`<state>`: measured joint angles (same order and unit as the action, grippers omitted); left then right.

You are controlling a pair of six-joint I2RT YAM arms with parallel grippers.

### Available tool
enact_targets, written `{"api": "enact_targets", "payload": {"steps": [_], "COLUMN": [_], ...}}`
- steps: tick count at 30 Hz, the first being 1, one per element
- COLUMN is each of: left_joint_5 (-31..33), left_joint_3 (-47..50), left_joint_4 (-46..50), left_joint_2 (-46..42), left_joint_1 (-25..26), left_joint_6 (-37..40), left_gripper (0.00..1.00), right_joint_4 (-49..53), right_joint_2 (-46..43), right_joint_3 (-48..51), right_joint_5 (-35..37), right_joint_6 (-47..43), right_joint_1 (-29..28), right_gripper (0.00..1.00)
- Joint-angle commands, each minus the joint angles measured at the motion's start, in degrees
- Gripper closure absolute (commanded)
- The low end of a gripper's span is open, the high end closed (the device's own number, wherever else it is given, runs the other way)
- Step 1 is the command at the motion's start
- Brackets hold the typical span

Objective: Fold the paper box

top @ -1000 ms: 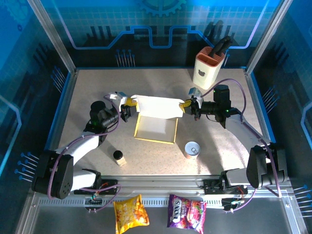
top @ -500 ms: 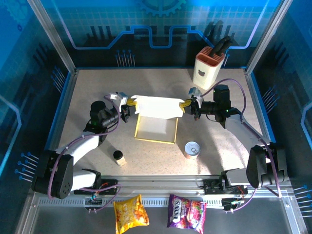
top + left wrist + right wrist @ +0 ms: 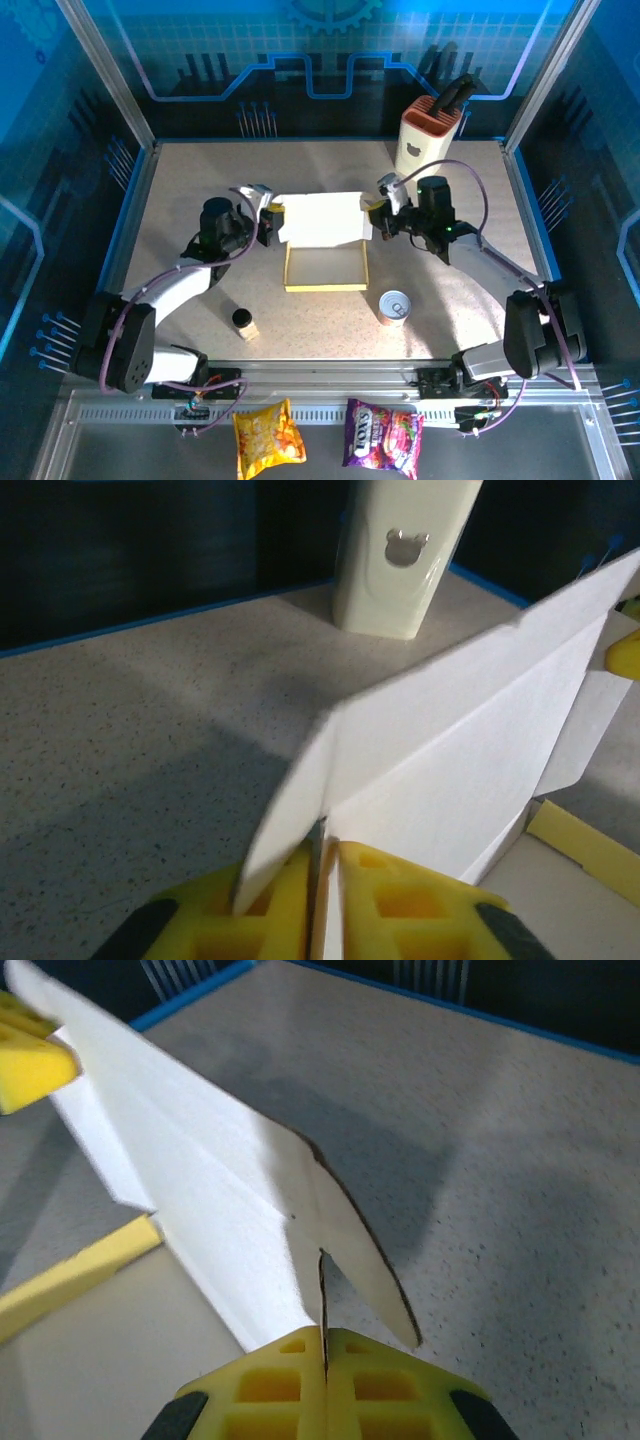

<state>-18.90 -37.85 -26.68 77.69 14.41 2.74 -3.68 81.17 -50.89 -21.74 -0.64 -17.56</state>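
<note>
At the middle of the tabletop [image 3: 190, 190] you have the paper box [image 3: 322, 222], with its yellow-edged base lying flat and its white back panel raised. Your left gripper [image 3: 270, 222] is part open around the left side flap of the panel. Your right gripper [image 3: 378, 215] is clamped on the right flap, pads pressed tight on the cardboard. The panel seems to lean a little toward the far side, but I cannot be sure.

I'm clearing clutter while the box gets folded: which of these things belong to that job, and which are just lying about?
In the job: paper box, its raised flap loosely between the left tool's fingers and pinched by the right tool.

Lying about: knife block, tin can, small dark-capped bottle, yellow snack bag, purple snack bag.
</note>
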Motion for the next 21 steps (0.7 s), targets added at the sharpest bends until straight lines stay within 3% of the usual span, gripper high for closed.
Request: {"api": "enact_targets", "payload": {"steps": [1, 8, 11, 21], "left_joint_5": [4.9, 9.6, 11.3, 13.5], "left_joint_3": [-5.0, -10.3, -12.4, -15.7], "left_joint_4": [6.2, 13.3, 17.2, 24.5], "left_joint_2": [3.1, 6.9, 7.9, 10.0], "left_joint_1": [2.0, 3.3, 3.5, 3.6], "left_joint_6": [1.2, -0.9, -1.6, -2.2], "left_gripper": [0.81, 0.83, 0.78, 0.81], "right_joint_4": [0.2, 1.9, 0.8, 0.6], "right_joint_2": [2.6, 7.1, 7.9, 8.5], "right_joint_3": [-3.0, -6.2, -6.2, -6.7], "right_joint_5": [14.4, 27.8, 30.9, 32.6], "right_joint_6": [7.6, 13.8, 13.8, 12.8], "right_joint_1": [-4.3, -8.7, -9.8, -10.0], "right_gripper": [1.0, 1.0, 1.0, 1.0]}}
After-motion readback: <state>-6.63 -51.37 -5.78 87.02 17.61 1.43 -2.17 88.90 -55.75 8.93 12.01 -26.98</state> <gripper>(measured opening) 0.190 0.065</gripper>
